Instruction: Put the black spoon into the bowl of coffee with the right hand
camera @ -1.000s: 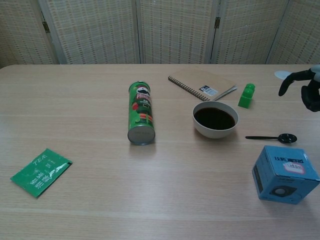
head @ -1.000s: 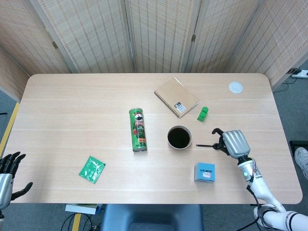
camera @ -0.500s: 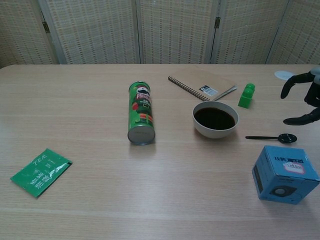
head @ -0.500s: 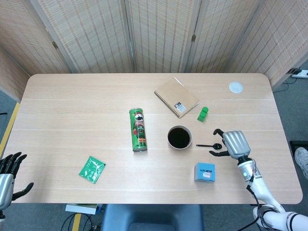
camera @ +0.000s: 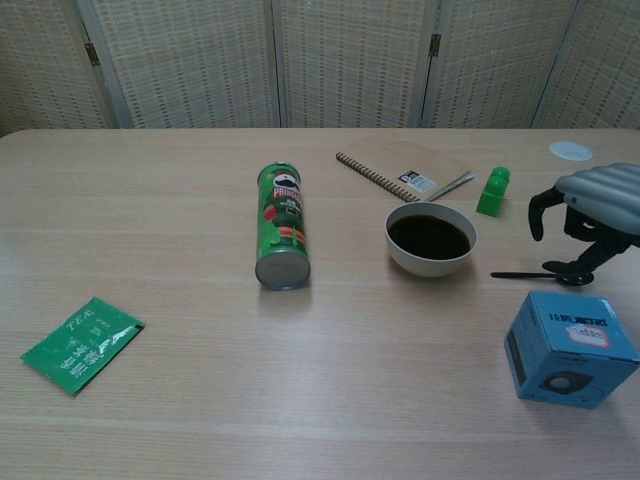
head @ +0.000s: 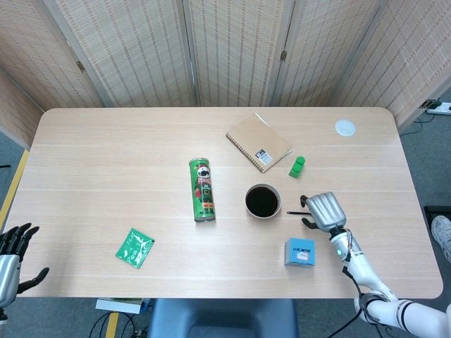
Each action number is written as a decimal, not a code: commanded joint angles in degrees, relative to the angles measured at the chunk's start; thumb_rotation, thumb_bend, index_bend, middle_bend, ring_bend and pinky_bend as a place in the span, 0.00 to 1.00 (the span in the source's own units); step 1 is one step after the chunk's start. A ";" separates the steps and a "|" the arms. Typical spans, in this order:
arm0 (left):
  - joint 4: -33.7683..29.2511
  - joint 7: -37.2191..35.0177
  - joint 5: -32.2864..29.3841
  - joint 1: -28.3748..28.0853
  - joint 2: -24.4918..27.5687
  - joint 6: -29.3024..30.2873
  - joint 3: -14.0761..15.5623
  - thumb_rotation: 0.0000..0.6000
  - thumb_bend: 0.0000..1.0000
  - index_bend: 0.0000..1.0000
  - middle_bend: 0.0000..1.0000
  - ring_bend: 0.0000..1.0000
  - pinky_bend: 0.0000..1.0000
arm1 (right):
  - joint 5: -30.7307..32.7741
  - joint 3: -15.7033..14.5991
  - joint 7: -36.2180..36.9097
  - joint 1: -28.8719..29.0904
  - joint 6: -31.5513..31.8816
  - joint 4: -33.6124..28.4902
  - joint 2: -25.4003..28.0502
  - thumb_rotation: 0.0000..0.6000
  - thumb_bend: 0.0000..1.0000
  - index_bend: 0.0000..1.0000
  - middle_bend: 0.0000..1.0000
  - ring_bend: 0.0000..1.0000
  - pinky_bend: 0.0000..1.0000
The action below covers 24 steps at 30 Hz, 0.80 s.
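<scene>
Right hand (camera: 590, 212): above the spoon's bowl end, fingers curled down and apart, gripping nothing.
Spoon (camera: 522, 274): flat on the table, right of the bowl.
Bowl (camera: 431, 239): coffee-filled, near the handle tip.
Left hand (head: 10, 250): open, at the table's edge.

The bowl of coffee (camera: 430, 239) is sitting mid-bench, with the spoon (camera: 545, 274) lying to its right under the right hand (camera: 590, 215). The box (camera: 570, 348) is being kept nearer the front edge, the can (camera: 282, 226) left of the bowl.
</scene>
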 commanded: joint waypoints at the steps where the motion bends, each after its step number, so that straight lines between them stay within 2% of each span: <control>1: 0.17 -0.19 -0.11 -0.03 -0.02 -0.13 -0.04 1.00 0.23 0.17 0.14 0.12 0.17 | 0.85 0.12 -1.04 0.89 -1.36 1.74 -1.65 0.92 0.20 0.49 1.00 1.00 1.00; 10: 0.98 -0.84 -0.49 -0.16 -0.28 -0.70 -0.04 1.00 0.23 0.17 0.14 0.12 0.17 | 2.76 0.61 -2.65 2.97 -4.93 5.38 -4.58 0.99 0.24 0.49 1.00 1.00 1.00; 17: 1.33 -1.39 -0.67 0.16 -0.10 -0.35 -0.04 1.00 0.23 0.17 0.14 0.12 0.17 | 4.00 0.79 -3.83 3.84 -6.37 6.63 -5.65 1.00 0.25 0.49 1.00 1.00 1.00; 24: 1.64 -1.64 -0.75 0.29 -0.17 -0.35 0.02 1.00 0.23 0.17 0.14 0.12 0.17 | 3.69 -0.28 -8.25 4.78 -6.93 6.80 -5.26 1.00 0.25 0.51 1.00 1.00 1.00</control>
